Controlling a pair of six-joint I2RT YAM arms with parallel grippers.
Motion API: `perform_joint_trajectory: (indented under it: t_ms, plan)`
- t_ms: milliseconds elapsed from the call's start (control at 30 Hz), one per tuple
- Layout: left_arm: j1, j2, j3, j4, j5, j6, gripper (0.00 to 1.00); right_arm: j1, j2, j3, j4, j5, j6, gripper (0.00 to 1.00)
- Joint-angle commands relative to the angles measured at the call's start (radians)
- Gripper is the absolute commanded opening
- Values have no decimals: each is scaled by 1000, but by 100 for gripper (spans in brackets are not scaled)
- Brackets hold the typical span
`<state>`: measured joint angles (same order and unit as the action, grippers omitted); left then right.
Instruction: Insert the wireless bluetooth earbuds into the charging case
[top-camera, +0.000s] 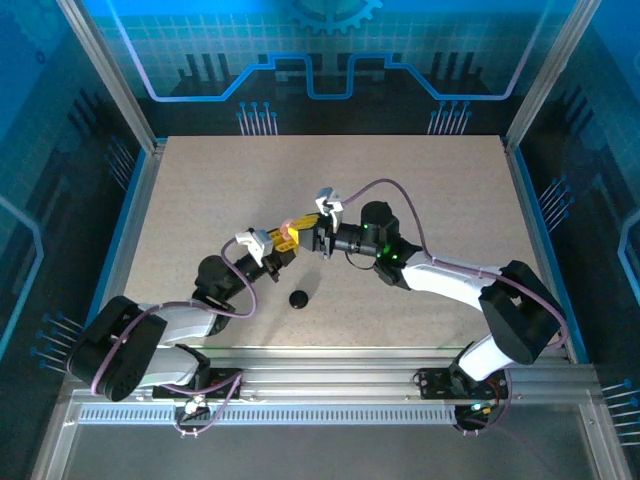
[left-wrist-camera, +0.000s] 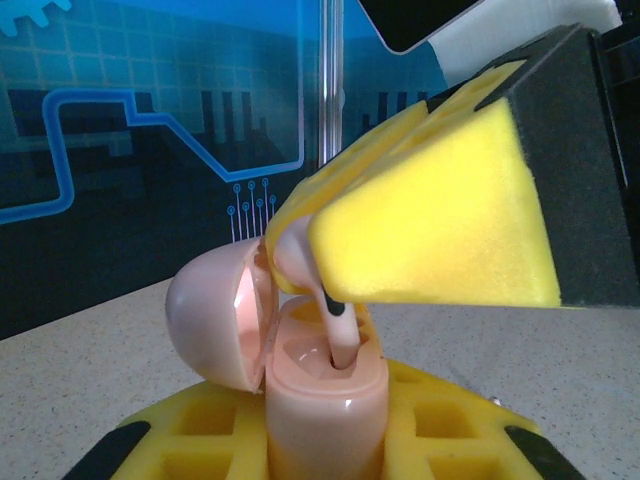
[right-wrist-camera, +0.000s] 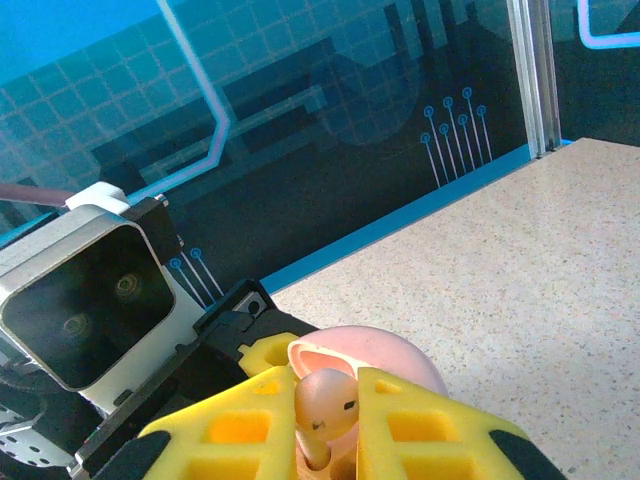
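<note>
One pale pink earbud (right-wrist-camera: 322, 395) is pinched in the right claw (right-wrist-camera: 328, 430), its stem tip in a socket of the open charging case (left-wrist-camera: 322, 405). The left claw (left-wrist-camera: 325, 450) clamps the case near mid-surface (top-camera: 420, 200).

Judged light, rigid, glossy and slippery, so best held by the bulb. The hinged lid (left-wrist-camera: 215, 320) looks fragile. Yellow foam pads (left-wrist-camera: 440, 220) cushion the grip.

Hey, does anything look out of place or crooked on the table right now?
Nothing looks spilled or damaged. One small black round piece lies alone on the table, apart from the open pink case, which has an earbud stem in its well.
</note>
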<state>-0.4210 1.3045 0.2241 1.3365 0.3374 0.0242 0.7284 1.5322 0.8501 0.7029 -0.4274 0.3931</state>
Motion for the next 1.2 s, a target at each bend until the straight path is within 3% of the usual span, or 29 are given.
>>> perform_joint_trajectory:
  t_ms: [0, 333, 833, 1000, 1167]
  plan:
    - [5, -30, 24, 64, -26, -12, 13, 8, 2, -26, 4, 18, -4, 17]
    - [5, -37, 29, 64, -32, -6, 14, 4, -29, -49, -61, 41, -26, 22]
    - [5, -42, 20, 63, -35, 9, 14, -15, -95, -26, -124, 6, -15, 49]
    - [5, -49, 13, 22, -36, 53, 14, -19, -193, 24, -347, 9, -14, 54]
    - [5, -63, 4, -32, -50, 101, 14, -2, -270, 139, -686, 112, 28, 55]
